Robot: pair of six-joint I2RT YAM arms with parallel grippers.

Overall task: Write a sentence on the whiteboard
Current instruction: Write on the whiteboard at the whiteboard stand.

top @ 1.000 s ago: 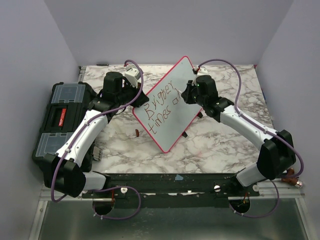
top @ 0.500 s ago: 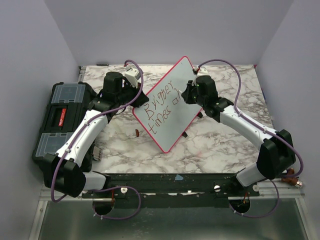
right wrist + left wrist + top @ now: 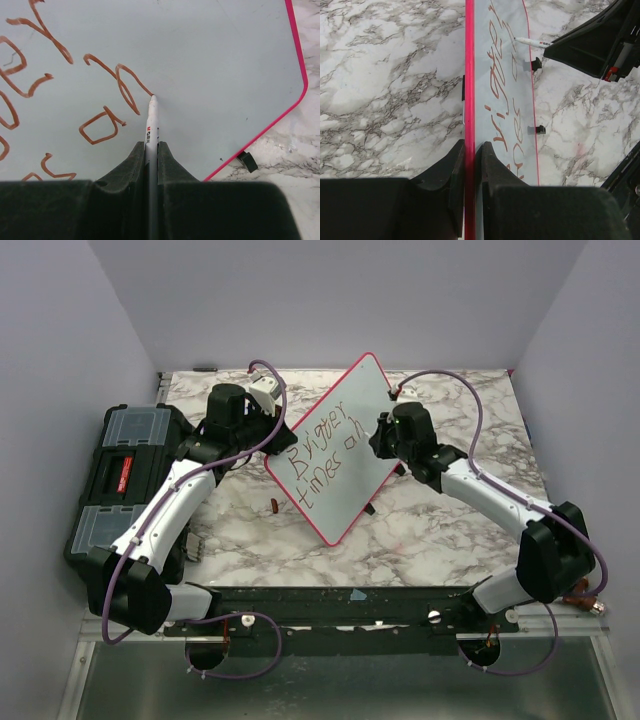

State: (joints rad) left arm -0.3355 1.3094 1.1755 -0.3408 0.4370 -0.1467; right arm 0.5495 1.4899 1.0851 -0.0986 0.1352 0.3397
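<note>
The whiteboard (image 3: 358,400) with its thin red-pink frame is held tilted above the marble table. The sentence (image 3: 322,453) runs in two reddish-brown lines, reading about "Brigger / times ah". My left gripper (image 3: 470,151) is shut on the whiteboard's (image 3: 483,55) left frame edge, next to the sentence (image 3: 499,82). My right gripper (image 3: 151,150) is shut on a white marker (image 3: 151,120). The marker's tip touches the whiteboard (image 3: 220,50) at the end of the last stroke of the sentence (image 3: 122,82). In the top view the right gripper (image 3: 383,437) hovers over the board's right half.
A black toolbox (image 3: 125,475) with clear lid compartments sits at the table's left edge. A small brown marker cap (image 3: 273,506) lies near the board's lower left edge. Black feet (image 3: 372,508) stick out under the board. Grey walls enclose the table on three sides.
The right gripper has shifted slightly right and nearer with the marker, adding the strokes of an "h" after the "a". The left gripper and the board have not moved.
</note>
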